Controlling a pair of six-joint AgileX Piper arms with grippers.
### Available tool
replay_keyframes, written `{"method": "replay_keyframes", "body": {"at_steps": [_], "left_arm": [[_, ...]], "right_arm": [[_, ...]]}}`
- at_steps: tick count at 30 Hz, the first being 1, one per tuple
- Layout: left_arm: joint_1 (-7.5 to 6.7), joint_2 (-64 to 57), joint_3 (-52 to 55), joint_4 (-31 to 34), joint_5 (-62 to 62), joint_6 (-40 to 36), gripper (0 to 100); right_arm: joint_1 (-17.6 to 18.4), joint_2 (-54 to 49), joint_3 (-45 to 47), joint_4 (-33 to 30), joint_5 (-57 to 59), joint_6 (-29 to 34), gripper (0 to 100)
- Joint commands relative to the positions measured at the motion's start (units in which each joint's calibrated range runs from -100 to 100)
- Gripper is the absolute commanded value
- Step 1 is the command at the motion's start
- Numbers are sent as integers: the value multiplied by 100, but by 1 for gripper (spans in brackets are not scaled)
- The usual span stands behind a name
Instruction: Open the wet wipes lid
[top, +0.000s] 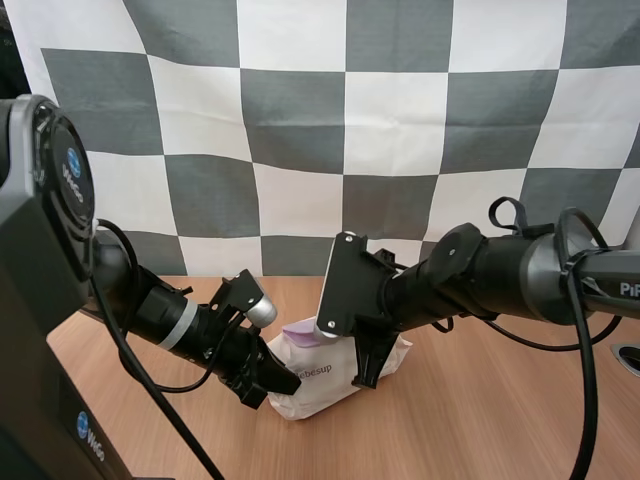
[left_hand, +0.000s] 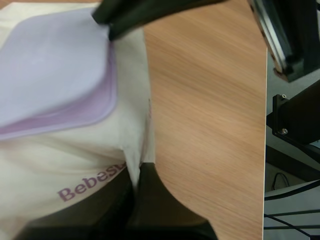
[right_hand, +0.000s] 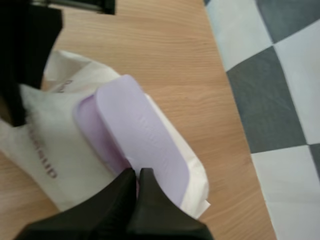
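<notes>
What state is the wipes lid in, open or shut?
Partly open: the lid tilts up off its darker base, pinched by the right gripper.

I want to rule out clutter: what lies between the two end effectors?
The wet wipes pack. In the high view the left end effector pinches its edge and the right end effector pinches its lilac lid.

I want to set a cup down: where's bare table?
Bare table right of the wet wipes pack, nearer than the right arm, is free. Crowded at the pack: left gripper pinches its edge, right gripper grips the lid.
</notes>
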Motion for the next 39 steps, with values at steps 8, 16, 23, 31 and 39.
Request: {"method": "replay_keyframes", "body": {"at_steps": [8, 16, 23, 31, 39], "left_arm": [[0, 3, -3, 19, 3, 109, 0], [0, 3, -3, 19, 3, 120, 0], [0, 3, -3, 19, 3, 120, 0], [0, -8, -3, 28, 3, 230, 0], [0, -8, -3, 66, 3, 269, 0]], "right_arm": [[17, 9, -25, 1174, -874, 0, 0], [17, 189, -25, 1884, -1060, 0, 0], [178, 1069, -283, 2125, -1842, 0, 0], [342, 1655, -936, 2240, -2172, 0, 0], [342, 2323, -1369, 2174, -2395, 0, 0]]}}
